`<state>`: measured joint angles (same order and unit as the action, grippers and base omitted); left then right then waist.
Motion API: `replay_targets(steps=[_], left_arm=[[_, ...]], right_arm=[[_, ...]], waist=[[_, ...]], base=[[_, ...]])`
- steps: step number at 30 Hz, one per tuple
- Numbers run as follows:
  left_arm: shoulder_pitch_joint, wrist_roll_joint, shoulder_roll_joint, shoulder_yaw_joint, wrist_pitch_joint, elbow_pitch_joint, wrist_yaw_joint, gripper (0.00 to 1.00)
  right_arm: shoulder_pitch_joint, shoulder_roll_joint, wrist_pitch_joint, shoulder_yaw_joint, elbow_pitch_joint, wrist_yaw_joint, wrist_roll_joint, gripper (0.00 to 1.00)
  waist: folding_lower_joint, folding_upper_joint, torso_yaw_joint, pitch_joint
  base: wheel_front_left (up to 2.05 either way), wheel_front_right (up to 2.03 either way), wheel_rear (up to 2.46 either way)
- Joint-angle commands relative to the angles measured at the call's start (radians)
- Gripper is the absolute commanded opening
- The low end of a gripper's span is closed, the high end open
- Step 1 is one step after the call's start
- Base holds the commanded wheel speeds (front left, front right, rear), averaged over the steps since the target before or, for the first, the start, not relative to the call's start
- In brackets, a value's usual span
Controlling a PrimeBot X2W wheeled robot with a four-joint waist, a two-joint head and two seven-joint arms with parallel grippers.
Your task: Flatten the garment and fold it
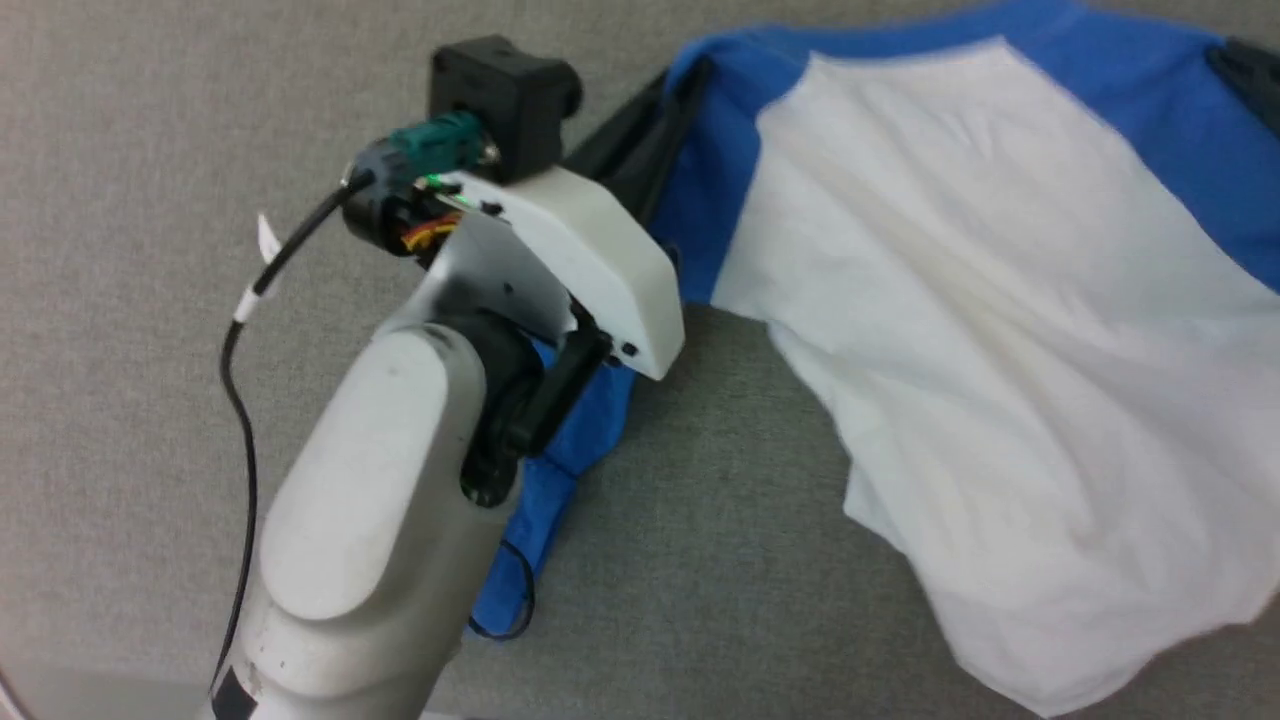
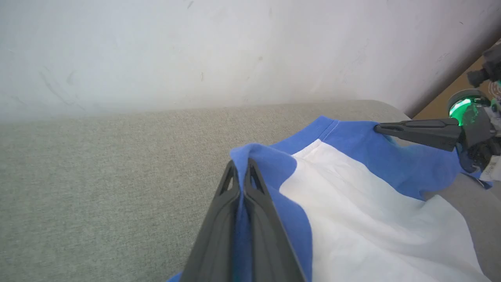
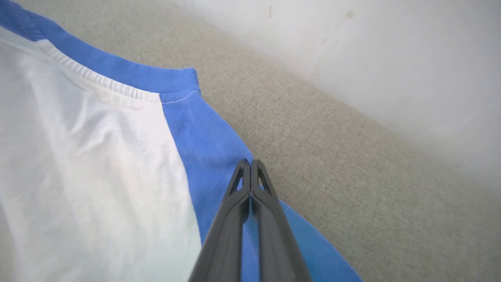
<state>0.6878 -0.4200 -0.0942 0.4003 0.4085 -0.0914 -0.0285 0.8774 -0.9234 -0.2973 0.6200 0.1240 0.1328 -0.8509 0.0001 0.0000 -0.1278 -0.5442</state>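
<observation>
The garment (image 1: 1000,350), white in the body with bright blue sleeves and neck trim, hangs wrinkled from both my grippers over a grey fabric surface. My left gripper (image 2: 242,162) is shut on a raised fold of the blue sleeve; from the head camera its dark fingers (image 1: 665,100) reach into the garment's upper left corner. My right gripper (image 3: 250,162) is shut on the edge of the other blue sleeve, just below the neck trim. It also shows at the far right of the left wrist view as the right gripper (image 2: 377,127), tips on blue cloth, and at the head view's top right (image 1: 1225,60).
The grey fabric surface (image 1: 150,350) extends left and in front of the garment. A pale wall (image 2: 235,51) rises right behind it. A black cable (image 1: 240,400) hangs along my left forearm. A brown strip of floor (image 2: 442,105) lies past the surface's far corner.
</observation>
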Motion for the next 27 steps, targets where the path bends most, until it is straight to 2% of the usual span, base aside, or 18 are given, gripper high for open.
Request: replay_targets(steps=[1, 6, 11, 20, 27], left_arm=[[0.019, 0.009, -0.007, -0.009, -0.014, 0.004, -0.005, 0.0], [0.049, 0.033, -0.039, -0.041, -0.064, 0.017, -0.007, 0.0], [0.105, 0.052, -0.078, -0.054, -0.058, 0.033, 0.007, 0.0], [0.28, 0.064, -0.154, -0.082, 0.018, 0.073, 0.048, 0.0], [0.356, 0.019, -0.158, -0.091, 0.094, 0.091, 0.066, 0.0]], right_arm=[[0.013, 0.01, 0.025, -0.016, 0.007, -0.002, 0.006, 0.0], [0.017, 0.075, 0.139, -0.103, 0.035, -0.002, 0.034, 0.0], [0.026, 0.136, 0.174, -0.173, 0.049, -0.002, 0.088, 0.0], [0.087, 0.236, 0.12, -0.26, 0.006, -0.002, 0.179, 0.0], [0.14, 0.295, 0.031, -0.295, -0.044, -0.002, 0.197, 0.0]], waist=[[-0.0001, 0.0, 0.065, 0.091], [-0.0001, 0.0, 0.108, 0.195], [-0.0001, 0.0, 0.134, 0.293], [-0.0001, 0.0, 0.159, 0.419], [-0.0001, 0.0, 0.165, 0.473]], base=[[0.0, 0.0, 0.0], [0.0, 0.0, 0.0], [0.0, 0.0, 0.0], [0.0, 0.0, 0.0], [0.0, 0.0, 0.0]])
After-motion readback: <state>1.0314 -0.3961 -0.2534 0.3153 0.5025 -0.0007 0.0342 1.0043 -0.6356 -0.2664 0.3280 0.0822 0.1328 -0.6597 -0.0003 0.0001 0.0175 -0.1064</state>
